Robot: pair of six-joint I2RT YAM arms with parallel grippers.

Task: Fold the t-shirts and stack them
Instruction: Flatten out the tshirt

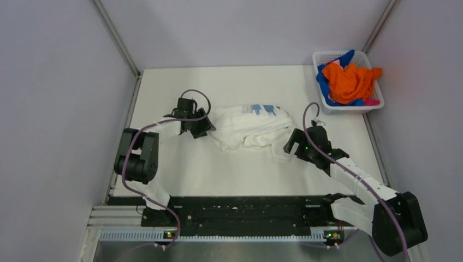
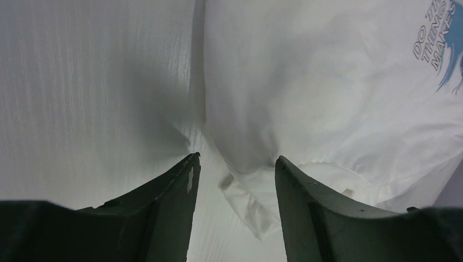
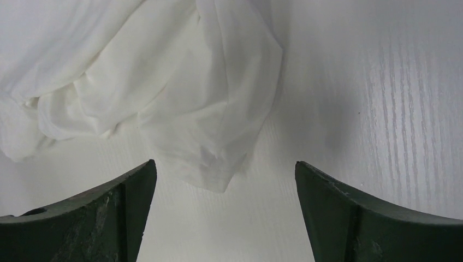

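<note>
From above, the white t-shirt [image 1: 251,125] lies bunched on the table [image 1: 229,174], its long axis running left to right between the left gripper [image 1: 203,127] and the right gripper [image 1: 293,144], each at one end and about equally near; the other t-shirts [image 1: 349,82] sit heaped in the basket [image 1: 379,103]. The left wrist view alone shows its fingers [image 2: 174,191] partly apart, a cloth edge loose between them. The right wrist view shows fingers [image 3: 120,207] spread wide, a pointed fold just ahead in the gap, so each arm likely needs only a short advance
</note>
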